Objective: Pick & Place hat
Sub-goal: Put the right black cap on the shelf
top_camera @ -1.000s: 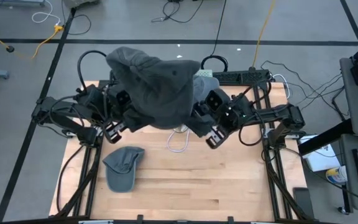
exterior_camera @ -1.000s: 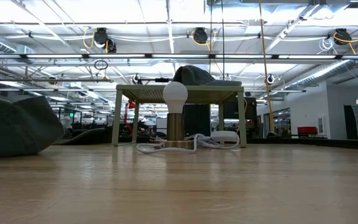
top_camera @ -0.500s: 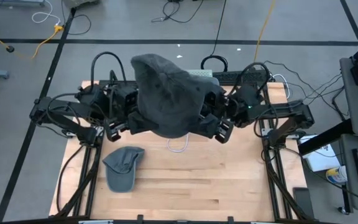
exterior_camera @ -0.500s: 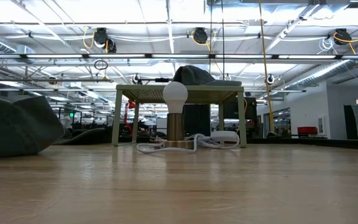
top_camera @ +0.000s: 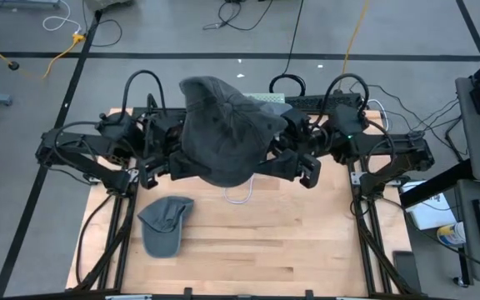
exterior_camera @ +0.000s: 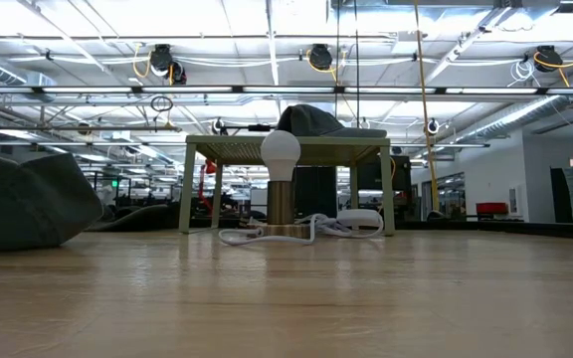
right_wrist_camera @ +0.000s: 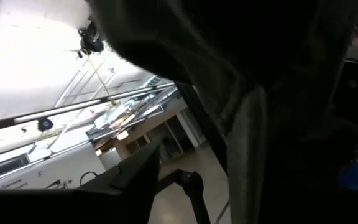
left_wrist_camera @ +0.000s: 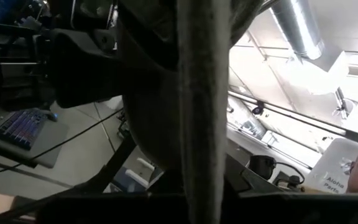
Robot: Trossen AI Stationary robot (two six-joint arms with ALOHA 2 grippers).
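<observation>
The left arm holds the dark hat (top_camera: 223,133) aloft as the right gripper closes on it, above the table's (top_camera: 307,242) far side — mid-transfer, I judge. Next: a handover to the right gripper.

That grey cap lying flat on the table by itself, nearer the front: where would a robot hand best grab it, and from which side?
Probably by the crown, from straight above. The grey cap lies flat on the wooden table with nothing beside it, so its soft domed top gives cloth that two fingers could pinch. Its brim seems to hug the wood, leaving little to get under. The left arm is nearer, though both arms are now up by the big dark hat.
</observation>
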